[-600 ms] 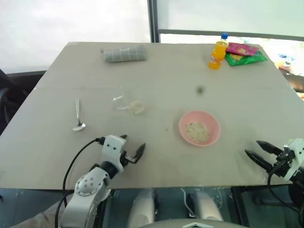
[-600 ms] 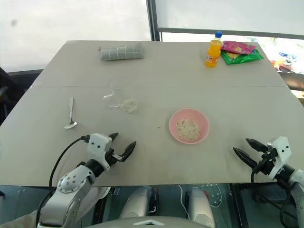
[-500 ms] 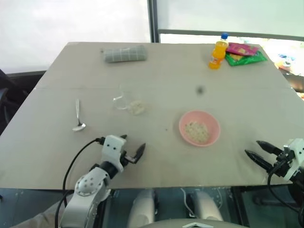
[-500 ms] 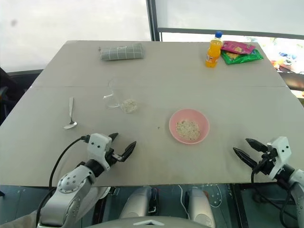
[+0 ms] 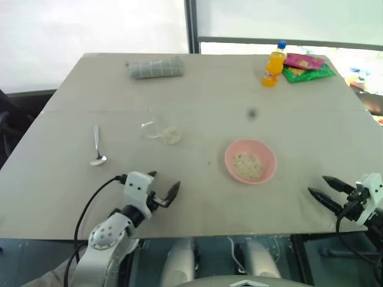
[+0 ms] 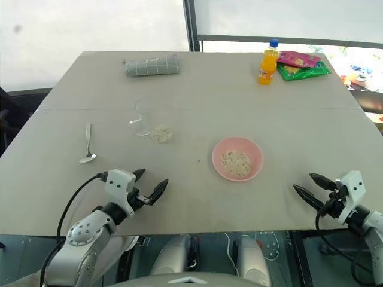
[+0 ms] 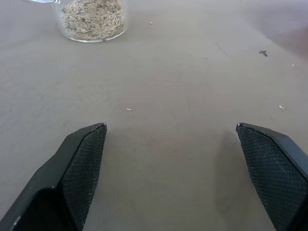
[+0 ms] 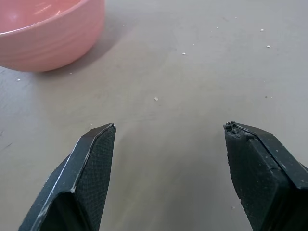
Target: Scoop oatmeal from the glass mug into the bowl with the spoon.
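- My left end effector (image 6: 149,186) hangs released and empty over the near edge of the worktop (image 6: 197,89).
- My right end effector (image 6: 310,188) is partly open, grasping nothing, near the right corner.
- The spoon (image 6: 88,145) lies flat at my left, apart from the glass mug (image 6: 148,118).
- Oatmeal (image 6: 236,162) sits in the pink bowl (image 6: 254,150) at centre.
- More flakes show in the mug's bottom.

1. The spoon (image 6: 87,144) lay on the table (image 6: 197,84), left of the glass mug (image 6: 145,117)
2. The bowl (image 6: 237,158) sat right of the mug, nearer the robot, with oatmeal (image 6: 236,162) in it
3. A folded cloth (image 6: 152,64) lay at the far left, a bottle (image 6: 267,62) beside packets (image 6: 302,66) at the far right
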